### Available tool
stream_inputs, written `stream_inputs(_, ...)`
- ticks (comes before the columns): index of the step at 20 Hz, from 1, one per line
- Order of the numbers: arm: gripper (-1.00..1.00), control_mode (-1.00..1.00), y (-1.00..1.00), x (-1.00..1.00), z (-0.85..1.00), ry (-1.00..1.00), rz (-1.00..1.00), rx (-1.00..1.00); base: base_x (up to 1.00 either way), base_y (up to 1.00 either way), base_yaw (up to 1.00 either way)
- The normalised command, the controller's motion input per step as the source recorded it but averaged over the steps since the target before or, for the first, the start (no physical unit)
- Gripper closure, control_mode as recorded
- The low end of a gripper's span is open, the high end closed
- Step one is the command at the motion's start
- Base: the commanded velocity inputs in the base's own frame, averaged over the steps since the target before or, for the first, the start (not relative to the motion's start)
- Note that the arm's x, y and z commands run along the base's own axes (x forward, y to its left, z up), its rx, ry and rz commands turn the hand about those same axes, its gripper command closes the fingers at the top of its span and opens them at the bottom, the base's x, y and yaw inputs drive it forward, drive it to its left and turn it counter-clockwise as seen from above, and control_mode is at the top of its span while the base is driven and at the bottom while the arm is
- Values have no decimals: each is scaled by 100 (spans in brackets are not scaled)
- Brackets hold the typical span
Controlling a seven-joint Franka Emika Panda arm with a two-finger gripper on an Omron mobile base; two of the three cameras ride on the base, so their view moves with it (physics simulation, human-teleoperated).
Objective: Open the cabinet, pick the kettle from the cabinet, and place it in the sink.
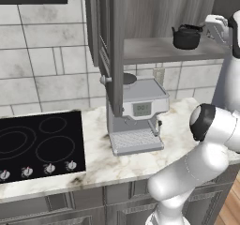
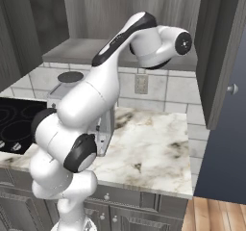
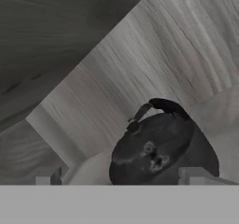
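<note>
The cabinet stands open, its left door swung out edge-on and its right door swung out at the right. The black kettle sits upright on the inner shelf. My gripper hovers just right of the kettle at shelf height, apart from it. In the hand view the kettle lies close ahead, and my gripper is open, its fingertips wide apart with nothing between them. The sink is out of view. In the right base view my arm hides the kettle.
A silver coffee machine stands on the marble counter under the cabinet's left door. A black cooktop lies at the left. The right door's knob juts out past the counter's right end. Bare counter lies right of the machine.
</note>
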Motion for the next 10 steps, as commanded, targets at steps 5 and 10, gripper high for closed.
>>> stream_inputs(5,-100,-100,-16,18,0,0,0,0,0,0,0)
stream_inputs(10,-100,-100,-14,13,-2,2,0,0,0,0,0)
